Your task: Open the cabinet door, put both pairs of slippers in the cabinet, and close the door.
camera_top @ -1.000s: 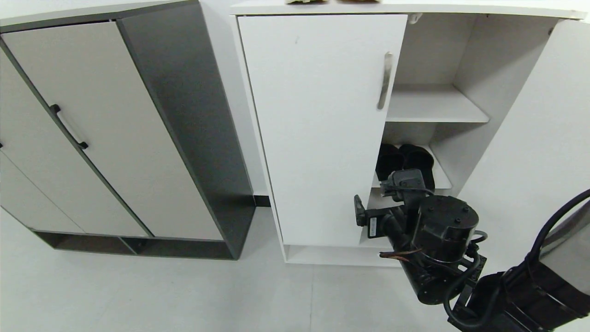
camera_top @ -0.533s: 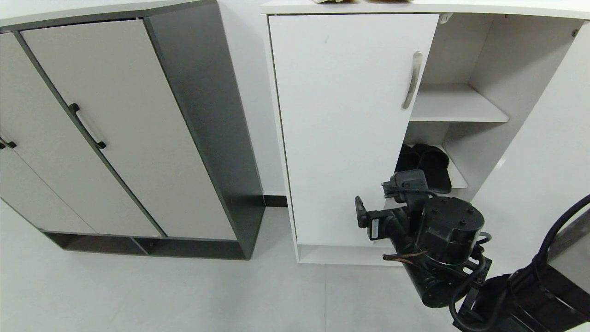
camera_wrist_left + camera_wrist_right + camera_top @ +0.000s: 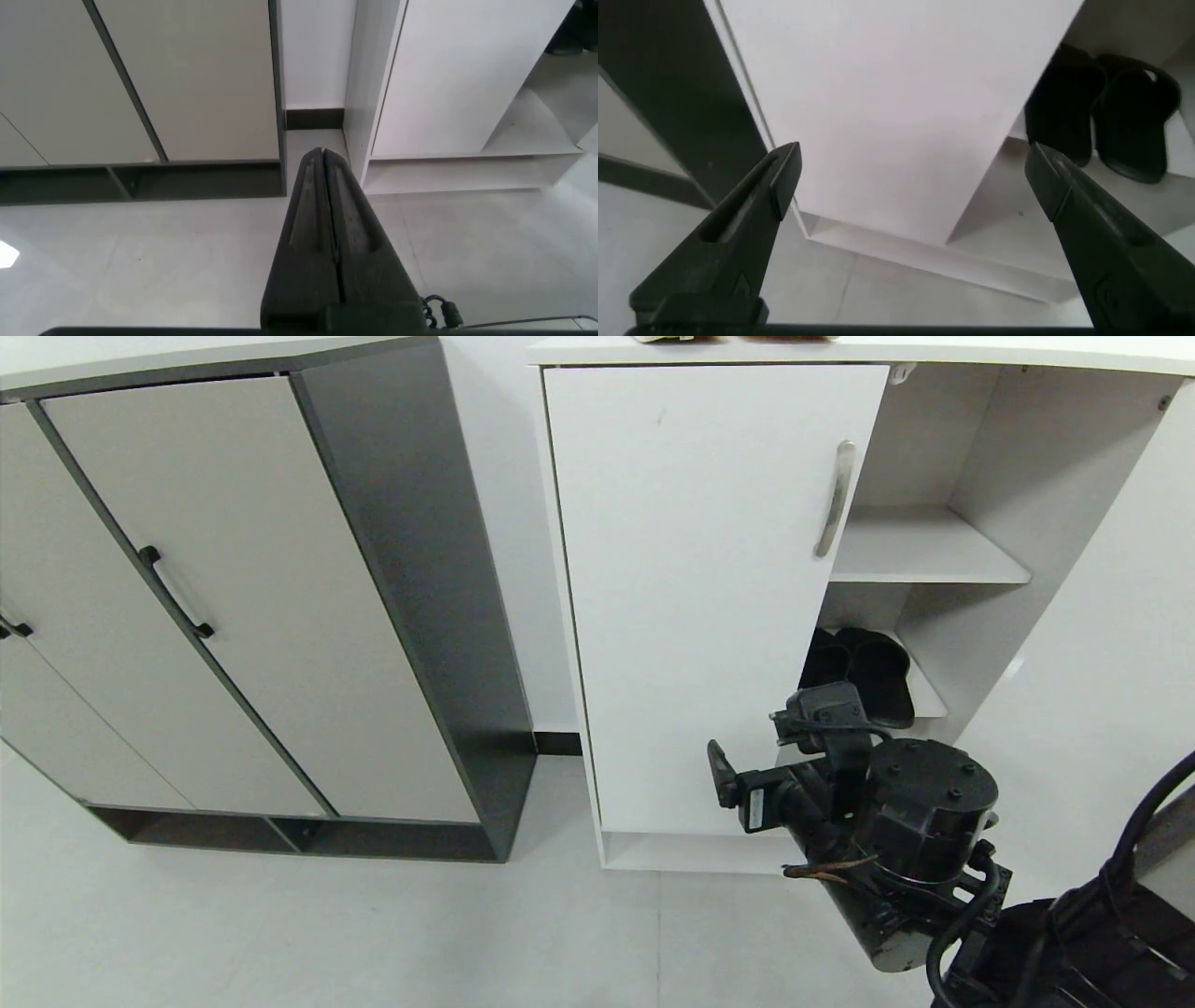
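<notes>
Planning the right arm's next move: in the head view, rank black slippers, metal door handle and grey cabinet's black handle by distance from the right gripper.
From the right gripper:
1. Black slippers, on the lower shelf, just beyond it.
2. Metal door handle, higher on the closed door.
3. Black handle, on the grey cabinet, far left.

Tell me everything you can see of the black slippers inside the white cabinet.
The black slippers are one pair of matte slides, rubber or foam by the look, each with a broad strap. They lie flat, side by side, on the shelf below the top one, in the open half of the cabinet. The closed door hides part of one in the head view. Nothing else touches them.
</notes>
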Controlling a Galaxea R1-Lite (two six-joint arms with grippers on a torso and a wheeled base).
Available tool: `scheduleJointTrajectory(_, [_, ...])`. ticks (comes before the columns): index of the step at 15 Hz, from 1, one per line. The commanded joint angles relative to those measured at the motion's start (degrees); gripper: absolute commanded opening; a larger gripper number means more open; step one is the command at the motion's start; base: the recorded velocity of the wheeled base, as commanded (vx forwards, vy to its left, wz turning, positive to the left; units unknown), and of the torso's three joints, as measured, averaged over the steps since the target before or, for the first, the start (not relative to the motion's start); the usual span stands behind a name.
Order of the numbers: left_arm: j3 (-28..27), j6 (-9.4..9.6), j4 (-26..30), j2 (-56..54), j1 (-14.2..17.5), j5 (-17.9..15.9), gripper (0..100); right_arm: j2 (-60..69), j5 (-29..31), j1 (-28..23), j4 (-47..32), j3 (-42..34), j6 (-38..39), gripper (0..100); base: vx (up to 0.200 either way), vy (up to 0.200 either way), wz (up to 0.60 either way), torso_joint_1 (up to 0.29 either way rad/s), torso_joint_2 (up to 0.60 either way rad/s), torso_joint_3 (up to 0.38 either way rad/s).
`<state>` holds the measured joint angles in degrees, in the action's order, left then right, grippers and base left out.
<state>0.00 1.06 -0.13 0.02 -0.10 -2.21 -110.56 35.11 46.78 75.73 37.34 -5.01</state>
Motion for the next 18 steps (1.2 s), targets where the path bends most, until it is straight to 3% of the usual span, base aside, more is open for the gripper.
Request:
scheduleJointTrajectory(1, [0.0, -0.01, 0.0, 0.1, 0.0, 0.0, 0, 0.1, -0.2, -0.1, 0.9, -0.8, -0.4, 100, 0.0, 0.0, 0.0, 0.0, 0.0, 0.0])
scheduleJointTrajectory(9, [0.0, -0.01, 0.0, 0.1, 0.0, 0.0, 0, -0.3, -1.7, -0.3, 1.2, -2.8, -1.0, 100, 0.0, 0.0, 0.0, 0.0, 0.0, 0.0])
scheduleJointTrajectory(13, [0.0, -0.01, 0.0, 0.1, 0.0, 0.0, 0, -0.5, -1.8, -0.2, 1.1, -2.7, -1.0, 100, 0.0, 0.0, 0.0, 0.018, -0.21, -0.307])
scheduleJointTrajectory(18, [0.0, -0.01, 0.0, 0.1, 0.0, 0.0, 0, -0.9, -1.8, -0.1, 1.2, -2.7, -0.9, 100, 0.0, 0.0, 0.0, 0.08, -0.51, -0.354])
